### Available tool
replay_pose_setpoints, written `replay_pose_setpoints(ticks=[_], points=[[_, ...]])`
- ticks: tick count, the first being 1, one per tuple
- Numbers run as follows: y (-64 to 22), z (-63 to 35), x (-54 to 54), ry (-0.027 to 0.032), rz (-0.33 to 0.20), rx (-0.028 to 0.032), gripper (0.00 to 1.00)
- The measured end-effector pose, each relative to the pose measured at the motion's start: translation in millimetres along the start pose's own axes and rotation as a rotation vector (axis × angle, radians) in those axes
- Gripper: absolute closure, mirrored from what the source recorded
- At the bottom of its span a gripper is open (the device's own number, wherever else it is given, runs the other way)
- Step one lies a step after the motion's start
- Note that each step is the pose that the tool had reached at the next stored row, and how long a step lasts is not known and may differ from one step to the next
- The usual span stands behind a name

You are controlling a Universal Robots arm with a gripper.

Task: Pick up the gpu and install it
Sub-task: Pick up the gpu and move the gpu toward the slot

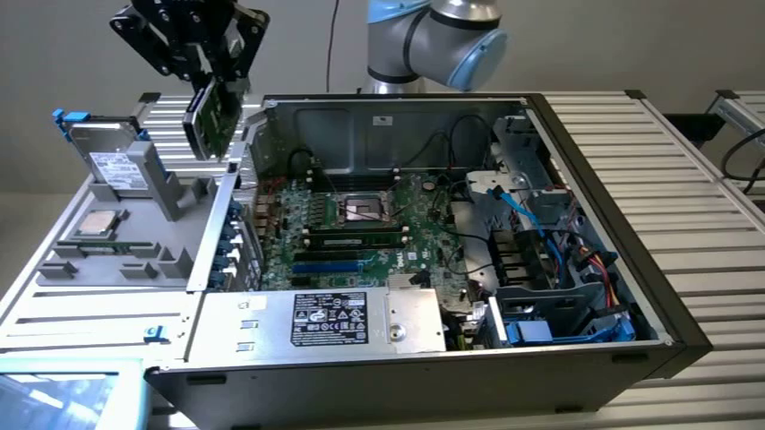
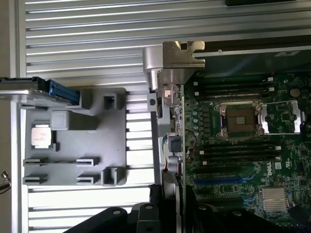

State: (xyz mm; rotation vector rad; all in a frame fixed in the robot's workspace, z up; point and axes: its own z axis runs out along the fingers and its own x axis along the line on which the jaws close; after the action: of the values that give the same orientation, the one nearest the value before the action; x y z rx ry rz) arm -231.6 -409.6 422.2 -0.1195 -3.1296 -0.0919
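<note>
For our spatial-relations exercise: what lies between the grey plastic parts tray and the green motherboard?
In the wrist view: the gpu, a green card with silver bracket, edge-on in the gripper.

- Plain pale grey wall [image 1: 48,54] at the back, evenly lit.
- Silver slatted metal table [image 1: 705,170], ribs catching soft bright glints.
- Glossy pale blue panel [image 1: 60,394] at the exterior view's lower left corner.
- Second metal frame [image 1: 732,100] at the exterior view's right edge.
</note>
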Motion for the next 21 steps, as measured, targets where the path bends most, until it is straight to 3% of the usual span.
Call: replay_pose_setpoints(ticks=[3, 10, 21], points=[[1.0, 1.0, -13.9, -0.0001, 0.000, 0.0003, 0.71], [2.8, 10.9, -45.4, -0.0003, 0.000, 0.0042, 0.71], [5.8, 29.0, -94.9, -0.0010, 0.000, 0.0052, 0.71]])
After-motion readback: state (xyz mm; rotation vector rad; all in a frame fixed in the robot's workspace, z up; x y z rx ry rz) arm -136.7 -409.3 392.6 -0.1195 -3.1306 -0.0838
